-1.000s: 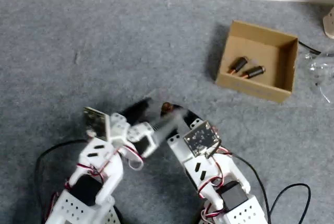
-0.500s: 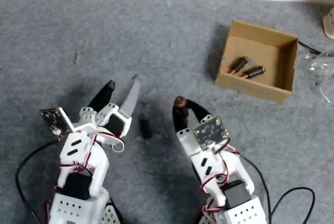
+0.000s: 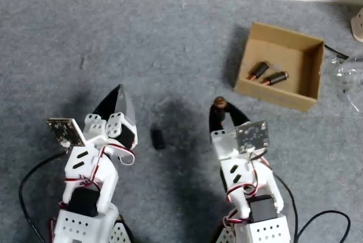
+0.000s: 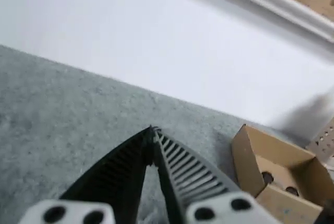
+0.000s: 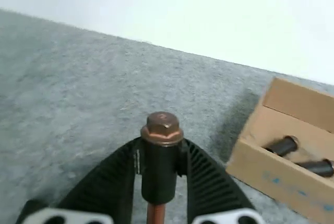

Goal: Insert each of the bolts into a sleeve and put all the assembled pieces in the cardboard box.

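**One Bolt Piece Is Up in the Air, Close to the Box**

The right arm [image 3: 241, 172] has its jaws squeezed onto a black sleeve [image 5: 158, 174]. A copper bolt [image 5: 162, 127] goes through the sleeve. Its head sits on top and its tail pokes out below. The jaws hold this piece up above the grey surface [image 3: 68, 39], near the cardboard box [image 3: 306, 47] but not over it. One finished piece [image 3: 258, 71] lies in the box, and a second finished piece [image 3: 276, 77] lies in there with it.

The left arm [image 3: 91, 166] has its jaws closed with nothing in them, well apart from the box. A small black part [image 3: 157, 139] lies on the surface between the two arms. It is likely a loose sleeve.

A few things could go wrong. The jaws grip the sleeve and not the bolt, so the bolt might slide out if the piece tips over. If the arm travels too low, the bolt's tail could bump the box wall and push the box away. If the jaws let go too soon, the piece would land on the surface and roll. The loose black part could also get knocked by an arm.
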Controlling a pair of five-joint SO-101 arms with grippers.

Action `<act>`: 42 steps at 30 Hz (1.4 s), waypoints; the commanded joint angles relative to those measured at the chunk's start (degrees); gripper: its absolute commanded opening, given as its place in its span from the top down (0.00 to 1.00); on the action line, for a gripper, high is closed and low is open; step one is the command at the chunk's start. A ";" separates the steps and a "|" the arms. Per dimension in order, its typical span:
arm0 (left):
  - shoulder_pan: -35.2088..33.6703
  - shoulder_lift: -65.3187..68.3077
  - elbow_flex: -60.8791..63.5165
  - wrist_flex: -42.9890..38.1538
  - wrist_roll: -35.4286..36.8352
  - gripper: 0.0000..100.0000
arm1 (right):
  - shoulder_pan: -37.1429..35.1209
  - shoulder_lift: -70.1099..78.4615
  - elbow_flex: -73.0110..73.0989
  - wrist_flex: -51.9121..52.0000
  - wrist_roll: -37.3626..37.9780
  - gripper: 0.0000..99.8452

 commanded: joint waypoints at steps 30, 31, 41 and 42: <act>-0.75 -1.01 -1.80 18.46 -32.88 0.99 | 8.48 -0.13 2.68 -0.84 5.27 1.00; -0.75 -1.01 -1.80 18.46 -32.88 0.99 | 7.96 0.40 0.92 -0.75 5.80 1.00; -0.75 -1.10 -0.40 17.85 -33.05 0.99 | 10.15 42.95 -28.09 -6.29 5.89 1.00; -0.75 -1.01 -0.13 17.05 -33.05 0.99 | 11.03 48.92 -33.19 -6.37 5.80 1.00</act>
